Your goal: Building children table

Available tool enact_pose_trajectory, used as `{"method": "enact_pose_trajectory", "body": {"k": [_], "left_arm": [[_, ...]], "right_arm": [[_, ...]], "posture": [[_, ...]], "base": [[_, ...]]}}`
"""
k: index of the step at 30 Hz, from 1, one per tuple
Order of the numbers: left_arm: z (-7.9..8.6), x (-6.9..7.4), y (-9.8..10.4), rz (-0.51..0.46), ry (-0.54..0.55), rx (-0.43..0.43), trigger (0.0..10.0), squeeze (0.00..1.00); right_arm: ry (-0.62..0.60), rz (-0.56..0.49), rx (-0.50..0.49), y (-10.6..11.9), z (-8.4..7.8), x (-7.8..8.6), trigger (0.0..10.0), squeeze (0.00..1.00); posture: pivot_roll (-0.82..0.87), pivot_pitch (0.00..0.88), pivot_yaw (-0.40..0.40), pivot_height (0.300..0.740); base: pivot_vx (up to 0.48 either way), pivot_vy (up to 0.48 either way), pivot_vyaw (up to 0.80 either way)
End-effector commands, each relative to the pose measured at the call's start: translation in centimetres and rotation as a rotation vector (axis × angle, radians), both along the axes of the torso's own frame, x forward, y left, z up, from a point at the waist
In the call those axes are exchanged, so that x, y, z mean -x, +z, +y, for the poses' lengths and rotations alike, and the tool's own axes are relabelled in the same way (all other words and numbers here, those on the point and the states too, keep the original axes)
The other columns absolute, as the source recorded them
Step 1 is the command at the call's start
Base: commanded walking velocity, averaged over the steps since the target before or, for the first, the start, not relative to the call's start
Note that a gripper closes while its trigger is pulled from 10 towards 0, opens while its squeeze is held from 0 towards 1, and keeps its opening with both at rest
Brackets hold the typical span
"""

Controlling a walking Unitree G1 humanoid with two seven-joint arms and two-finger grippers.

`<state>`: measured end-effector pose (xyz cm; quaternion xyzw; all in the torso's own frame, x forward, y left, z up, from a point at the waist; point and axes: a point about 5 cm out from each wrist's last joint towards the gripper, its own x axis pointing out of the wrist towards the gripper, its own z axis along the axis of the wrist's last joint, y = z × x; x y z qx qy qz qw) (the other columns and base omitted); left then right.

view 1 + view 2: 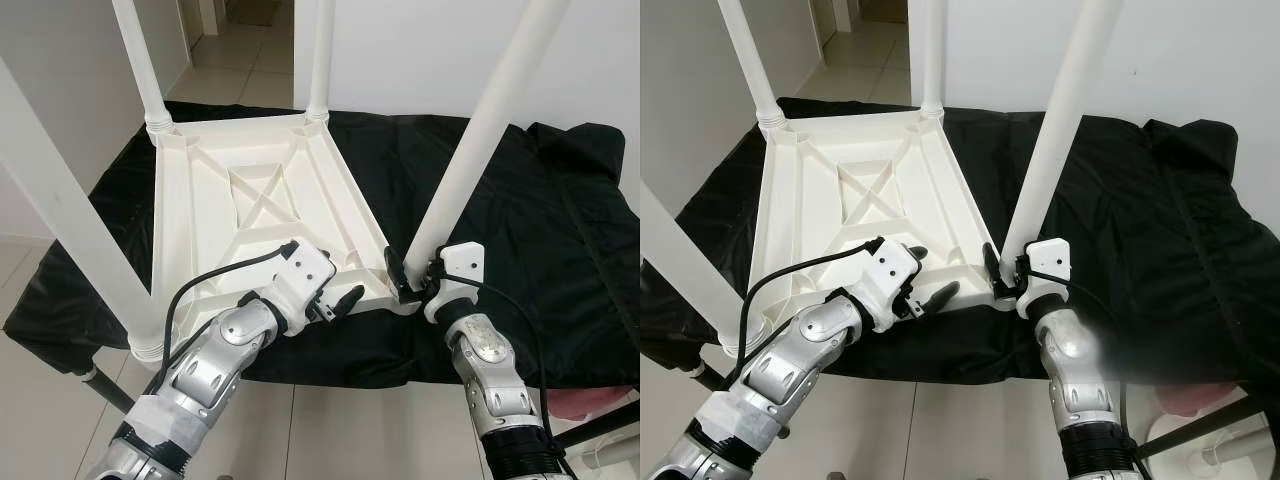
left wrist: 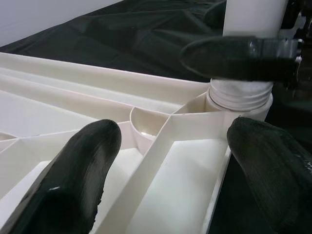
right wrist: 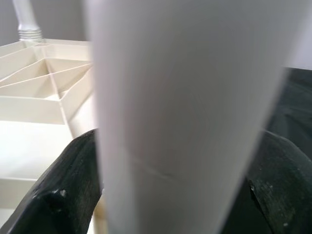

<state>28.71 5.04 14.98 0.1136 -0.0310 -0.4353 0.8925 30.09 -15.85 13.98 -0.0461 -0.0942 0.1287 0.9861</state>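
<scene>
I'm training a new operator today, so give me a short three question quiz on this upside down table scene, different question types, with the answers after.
1. True or false: the white tabletop lies upside down on the black cloth.
2. Which pincer grips the base of the near right leg? A) left B) right C) neither
3. Fill in: the left pincer sits with its fingers open over the tabletop's near ______.

Key
1. True; its ribbed underside faces up.
2. B; the right pincer has a finger on either side of that leg, seen close in the right wrist view.
3. Edge, by the corner socket.
</scene>
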Motion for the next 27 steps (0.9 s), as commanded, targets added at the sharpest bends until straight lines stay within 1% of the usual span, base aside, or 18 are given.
{"method": "enact_pose_trajectory", "body": {"k": [1, 5, 7, 9, 11, 12, 17, 18, 19, 20, 22, 27], "left_arm": [[-0.4, 0.8, -0.1, 0.02, -0.147, -0.02, 10.0, 0.0], [-0.5, 1.0, -0.2, 0.024, -0.149, -0.019, 10.0, 0.0], [-0.6, 0.7, -0.2, -0.002, -0.128, -0.044, 10.0, 0.0], [-0.6, 0.6, -0.2, -0.009, -0.121, -0.05, 10.0, 0.0], [-0.4, 0.3, 0.1, 0.0, -0.098, -0.016, 10.0, 0.0], [-0.2, 0.1, 0.2, 0.0, -0.079, -0.008, 10.0, 0.0], [0.0, -0.2, 0.6, -0.007, -0.047, -0.01, 10.0, 0.0], [0.0, -0.1, 0.5, -0.008, -0.04, -0.01, 10.0, 0.0], [0.0, 0.4, 0.3, 0.005, -0.04, 0.004, 10.0, 0.0], [0.0, 0.4, 0.3, 0.005, -0.04, 0.004, 10.0, 0.0], [0.1, 1.1, 0.0, 0.019, -0.038, 0.011, 10.0, 0.0], [-0.1, 1.4, -0.5, 0.031, -0.034, 0.003, 10.0, 0.0]], "right_arm": [[0.025, 0.01, 0.004, -0.1, 0.4, 0.0, 10.0, 0.0], [0.033, 0.006, 0.0, 0.0, 0.5, 0.1, 10.0, 0.0], [0.024, 0.009, -0.006, -0.1, 0.4, 0.1, 10.0, 0.0], [0.022, 0.01, -0.007, -0.1, 0.4, 0.1, 10.0, 0.0], [0.019, 0.004, -0.005, -0.2, 0.4, -0.1, 10.0, 0.0], [0.018, 0.003, -0.013, 0.0, 0.4, -0.3, 10.0, 0.0], [0.018, 0.001, -0.021, 0.4, 0.2, -0.7, 10.0, 0.0], [0.02, 0.005, -0.006, 0.2, 0.2, -0.9, 10.0, 0.0], [0.029, 0.007, -0.007, 0.3, 0.2, -1.0, 10.0, 0.0], [0.029, 0.007, -0.007, 0.3, 0.2, -1.0, 10.0, 0.0], [0.042, 0.008, 0.002, 0.3, 0.2, -1.3, 10.0, 0.0], [0.05, 0.006, 0.01, 0.5, 0.2, -1.6, 10.0, 0.0]], "posture": [[-0.02, 0.077, -0.035, 0.74], [-0.03, 0.073, -0.035, 0.74], [-0.01, 0.068, -0.038, 0.74], [-0.01, 0.068, -0.038, 0.74], [0.01, 0.073, -0.053, 0.74], [0.02, 0.078, -0.075, 0.74], [0.04, 0.083, -0.08, 0.74], [0.04, 0.084, -0.085, 0.74], [0.06, 0.093, -0.094, 0.74], [0.06, 0.093, -0.094, 0.74], [0.06, 0.092, -0.098, 0.74], [0.06, 0.093, -0.101, 0.74]], "base": [[0.0, 0.0, 0.0], [0.0, 0.0, 0.0], [0.0, 0.0, 0.0], [0.0, 0.0, 0.0], [0.0, 0.0, 0.0], [0.0, 0.0, 0.0], [0.0, 0.0, 0.0], [0.0, 0.0, 0.0], [0.0, 0.0, 0.0], [0.0, 0.0, 0.0], [0.0, 0.0, 0.0], [0.0, 0.0, 0.0]]}}
